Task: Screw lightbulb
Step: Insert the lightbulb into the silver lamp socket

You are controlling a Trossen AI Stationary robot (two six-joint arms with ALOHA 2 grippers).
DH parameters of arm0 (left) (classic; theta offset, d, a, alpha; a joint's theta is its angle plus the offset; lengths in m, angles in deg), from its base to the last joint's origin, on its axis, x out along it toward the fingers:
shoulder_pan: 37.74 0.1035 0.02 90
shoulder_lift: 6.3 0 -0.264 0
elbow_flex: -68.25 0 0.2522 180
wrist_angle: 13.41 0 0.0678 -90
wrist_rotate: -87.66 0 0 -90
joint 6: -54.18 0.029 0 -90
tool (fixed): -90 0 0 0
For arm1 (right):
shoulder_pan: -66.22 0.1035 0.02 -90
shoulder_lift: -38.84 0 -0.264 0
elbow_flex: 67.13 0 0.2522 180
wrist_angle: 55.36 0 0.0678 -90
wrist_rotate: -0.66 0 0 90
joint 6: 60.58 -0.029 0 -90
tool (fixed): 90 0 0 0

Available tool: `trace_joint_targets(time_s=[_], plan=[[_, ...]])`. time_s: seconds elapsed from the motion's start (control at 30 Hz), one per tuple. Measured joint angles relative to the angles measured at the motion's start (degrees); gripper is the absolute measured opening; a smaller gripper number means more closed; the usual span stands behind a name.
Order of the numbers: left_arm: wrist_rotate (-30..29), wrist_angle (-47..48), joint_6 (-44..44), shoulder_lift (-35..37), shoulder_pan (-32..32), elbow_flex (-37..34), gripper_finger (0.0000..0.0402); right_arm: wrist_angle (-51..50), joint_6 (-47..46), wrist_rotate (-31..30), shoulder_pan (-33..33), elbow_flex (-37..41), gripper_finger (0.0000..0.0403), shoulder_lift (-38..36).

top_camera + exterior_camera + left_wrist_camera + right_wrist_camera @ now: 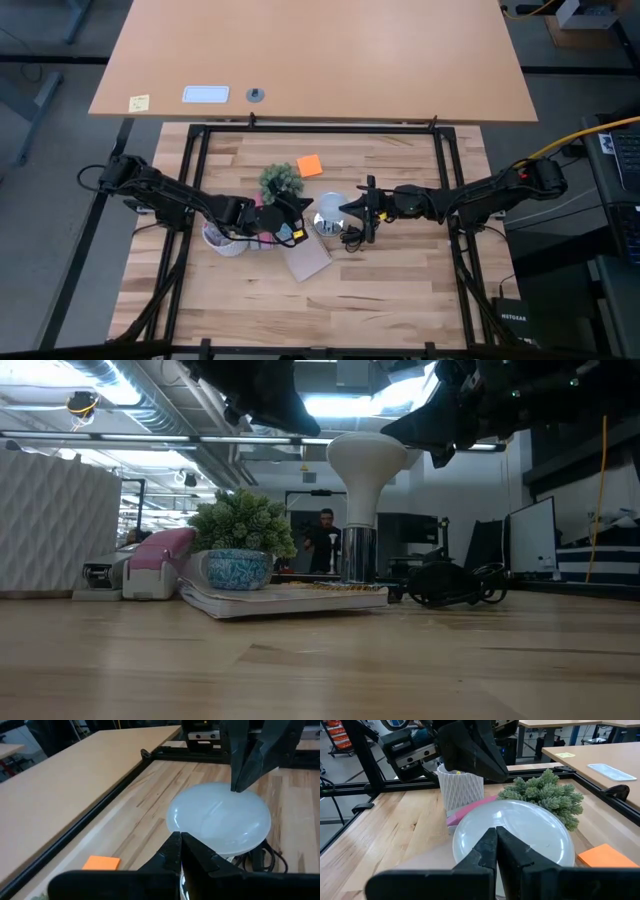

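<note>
The lightbulb stands upright, its frosted white globe on top and its neck down in a shiny silver socket that sits beside a flat book. My left gripper is shut, level at the globe's left side. My right gripper is shut as well, level at the globe's right side. In each wrist view the globe fills the space just past the shut fingertips, with the other gripper's tip at its far edge. My left gripper comes level from the table's left, its shut tips at the globe's left edge; in the low view a gap shows there, so I cannot tell whether it touches. My right gripper comes level from the table's right, and its shut tip appears to meet the globe's upper right side.
A green plant in a blue pot stands left of the bulb, with a pink and white device and a white ribbed cup beyond it. An orange note lies behind the bulb. A coiled black cord lies on the right.
</note>
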Motion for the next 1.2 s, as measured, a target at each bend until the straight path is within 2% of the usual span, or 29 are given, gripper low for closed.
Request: trace_joint_targets(time_s=[0.5,0.67,0.93,1.07,1.2], plan=[[0.03,-0.44,4.81,0.00,0.79,0.00,0.0001,-0.07,0.02,0.02,0.00,0.00,0.0012,0.00],[1.73,-0.39,6.37,0.00,0.65,0.00,0.0001,-0.07,0.02,0.02,0.00,0.00,0.0012,0.00],[1.98,-0.52,6.34,0.00,-0.62,0.00,0.0001,-0.07,0.02,0.04,0.00,0.00,0.0012,0.00],[6.11,-0.94,6.33,0.00,-1.60,0.00,0.0001,-0.07,0.02,0.04,0.00,0.00,0.0012,0.00],[14.04,-4.43,6.32,-0.54,-1.64,0.09,0.0001,-0.07,0.02,0.04,0.00,0.00,0.0012,0.00]])
